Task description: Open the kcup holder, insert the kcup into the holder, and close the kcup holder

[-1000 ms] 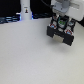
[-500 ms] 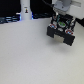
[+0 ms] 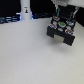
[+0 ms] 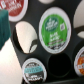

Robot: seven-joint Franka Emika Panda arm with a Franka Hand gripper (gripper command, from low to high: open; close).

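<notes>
The black boxy kcup holder (image 3: 61,31) is sitting on the pale bench (image 3: 30,57) toward the exterior view's right, and the arm is hanging directly over it, so the end effector (image 3: 62,19) is largely merging with the dark unit. Whether its fingers are wide, narrow or gripping anything cannot be told from either view.

In the wrist view, the holder's black slotted panel (image 4: 55,55) is filling the picture. A round green-topped kcup (image 4: 53,30) is resting in one slot, other pods with red and grey lids (image 4: 34,70) are occupying neighbouring slots, and at least one dark round slot (image 4: 56,67) is showing empty. A tall white post with black marks (image 3: 25,11) is standing well apart at the back.

The step in hand is probably rising away from the seated kcup. To do it well, the arm should be lifting its fingers clear of the seated pod without disturbing it, since a tilted pod could jam the holder when closing.
</notes>
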